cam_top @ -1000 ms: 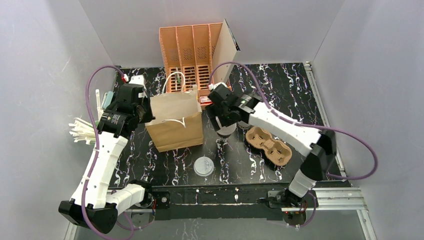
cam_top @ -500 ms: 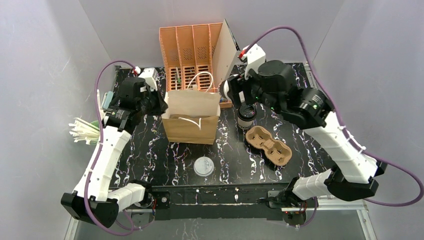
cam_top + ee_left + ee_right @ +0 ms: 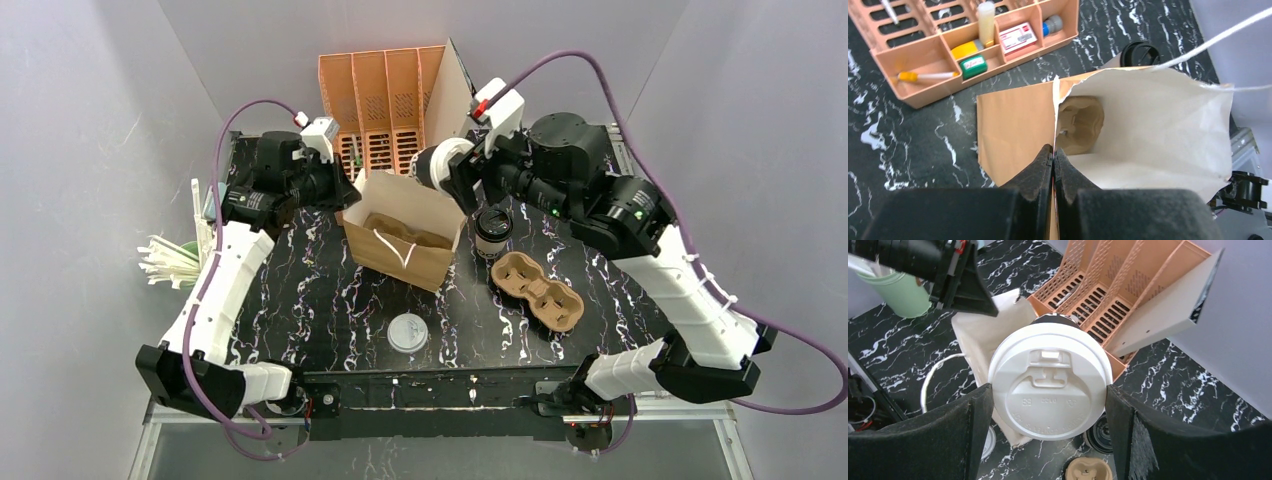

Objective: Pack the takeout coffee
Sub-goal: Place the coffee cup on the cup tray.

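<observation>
Visibly, fingers (image 3: 1039,169) pinch crinkled paper bag (image 3: 1013,125).

The paper bag (image 3: 405,245) sits further right and further back than a second ago. It goes from the left-centre of the table to the middle, and now leans with its mouth gaping toward the overhead camera. The left gripper (image 3: 1053,154), pinched on the bag's rim, travels with it, and the left arm stretches further back and right. The right arm rises from low over the table to high above it. The right gripper (image 3: 1049,405) now clasps a white-lidded cup (image 3: 436,164), held on its side in the air just above the bag's far right corner. A black-lidded cup (image 3: 492,228) — hidden under that arm before — now shows on the table.
</observation>
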